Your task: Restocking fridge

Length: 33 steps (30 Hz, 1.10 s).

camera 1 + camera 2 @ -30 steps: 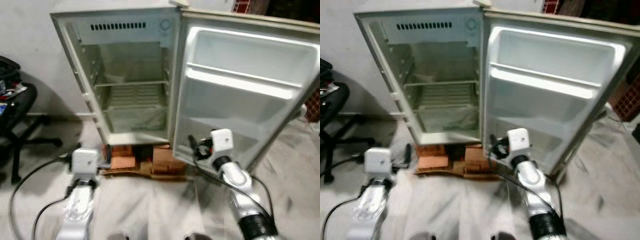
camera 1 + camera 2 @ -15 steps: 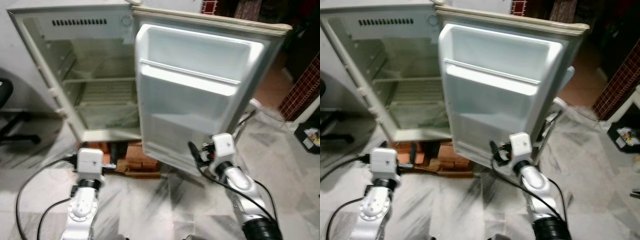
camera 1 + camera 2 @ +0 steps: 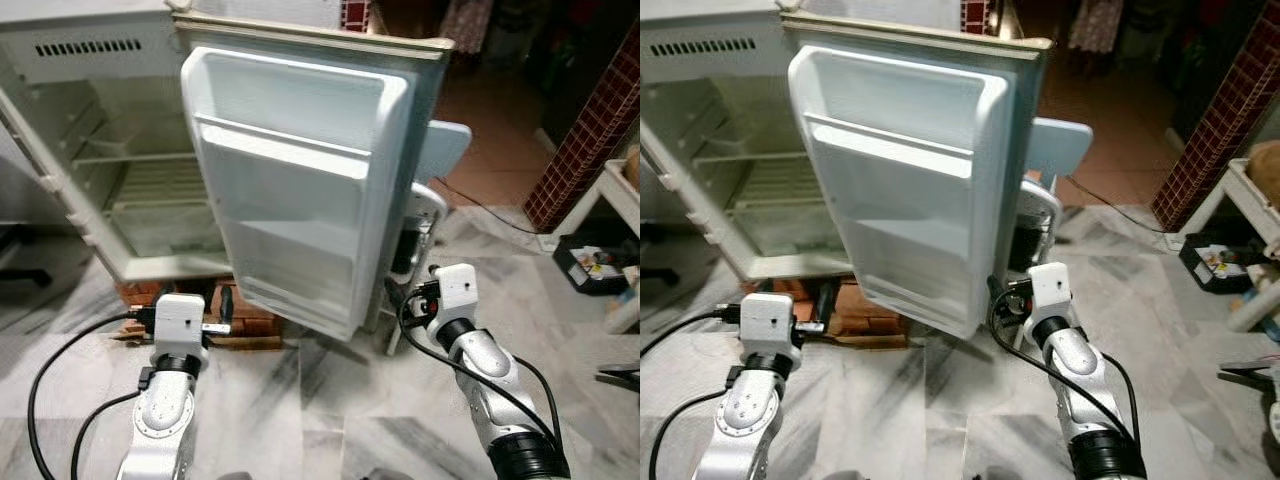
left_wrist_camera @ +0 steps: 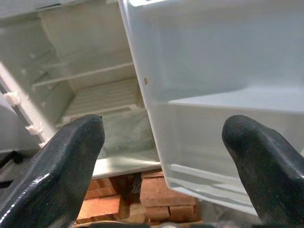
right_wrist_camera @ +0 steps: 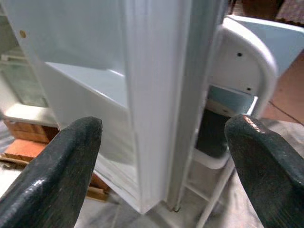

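The small white fridge (image 3: 90, 150) stands open on the left, its wire shelf and floor bare. Its door (image 3: 300, 190) is swung wide toward me, and the moulded door shelves hold nothing. My left gripper (image 3: 225, 303) is held low before the fridge's bottom edge, open, with nothing between its fingers (image 4: 61, 166). My right gripper (image 3: 395, 298) is open too, level with the door's lower outer corner; the door's edge (image 5: 156, 95) stands straight ahead of it, clear of the fingers (image 5: 52, 171).
Red bricks (image 3: 255, 318) prop the fridge up. A pale blue and white chair (image 3: 438, 160) stands behind the door. A low white stand with a black tray (image 3: 595, 265) is at the right, by a brick-red pillar (image 3: 590, 100). Black cables (image 3: 55, 350) trail on the marble floor.
The camera has swung to the right, so the fridge has slid to the left of the picture and the chair and pillar have come into view. Both arms have moved along with the camera.
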Available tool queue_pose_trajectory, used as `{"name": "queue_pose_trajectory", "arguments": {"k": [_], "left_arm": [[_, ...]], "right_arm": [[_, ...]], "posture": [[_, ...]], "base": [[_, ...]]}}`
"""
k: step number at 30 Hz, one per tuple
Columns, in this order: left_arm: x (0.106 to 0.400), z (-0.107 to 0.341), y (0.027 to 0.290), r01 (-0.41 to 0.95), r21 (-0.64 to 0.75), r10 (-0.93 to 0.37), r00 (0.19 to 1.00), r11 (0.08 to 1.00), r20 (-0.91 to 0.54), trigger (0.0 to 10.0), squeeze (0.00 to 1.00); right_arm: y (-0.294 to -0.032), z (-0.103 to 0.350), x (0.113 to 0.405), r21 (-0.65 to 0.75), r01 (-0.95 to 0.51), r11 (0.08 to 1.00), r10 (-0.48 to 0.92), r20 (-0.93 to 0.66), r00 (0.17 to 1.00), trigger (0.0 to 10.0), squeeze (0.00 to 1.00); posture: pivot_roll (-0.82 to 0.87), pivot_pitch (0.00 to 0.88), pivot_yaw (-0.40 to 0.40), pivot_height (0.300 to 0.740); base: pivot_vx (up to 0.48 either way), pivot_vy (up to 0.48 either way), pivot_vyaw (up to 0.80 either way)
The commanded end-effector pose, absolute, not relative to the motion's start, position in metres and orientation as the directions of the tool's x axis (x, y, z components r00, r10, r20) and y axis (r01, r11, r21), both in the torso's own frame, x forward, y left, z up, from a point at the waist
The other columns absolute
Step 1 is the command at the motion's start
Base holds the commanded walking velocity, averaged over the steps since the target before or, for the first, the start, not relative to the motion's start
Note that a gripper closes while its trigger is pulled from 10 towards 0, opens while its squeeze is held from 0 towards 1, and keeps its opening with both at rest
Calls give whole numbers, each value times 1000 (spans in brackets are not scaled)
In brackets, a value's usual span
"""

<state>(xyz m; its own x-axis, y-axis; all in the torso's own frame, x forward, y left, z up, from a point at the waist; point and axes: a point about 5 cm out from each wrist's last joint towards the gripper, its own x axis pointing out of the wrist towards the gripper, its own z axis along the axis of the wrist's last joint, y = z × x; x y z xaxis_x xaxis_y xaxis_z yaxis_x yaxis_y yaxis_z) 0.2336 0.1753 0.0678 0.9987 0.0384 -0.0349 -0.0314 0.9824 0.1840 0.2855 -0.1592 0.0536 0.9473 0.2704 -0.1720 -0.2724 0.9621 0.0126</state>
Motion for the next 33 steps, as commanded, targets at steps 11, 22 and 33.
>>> {"name": "queue_pose_trajectory", "arguments": {"k": [11,22,33], "left_arm": [[234,71,184,-41,185,46,999,982,-20,10000,0],[234,69,183,-33,187,39,999,982,-28,10000,0],[214,52,181,-27,189,48,993,982,-107,10000,0]], "right_arm": [[-156,65,296,-11,-238,971,236,-114,965,10000,0],[-157,65,295,-19,-227,974,224,-108,969,10000,0],[-163,61,293,-28,-214,976,209,-121,970,10000,0]], "posture": [[-16,32,18,740],[-15,31,19,740],[-15,36,18,740]], "base": [[253,0,0],[421,0,0],[66,0,0]]}}
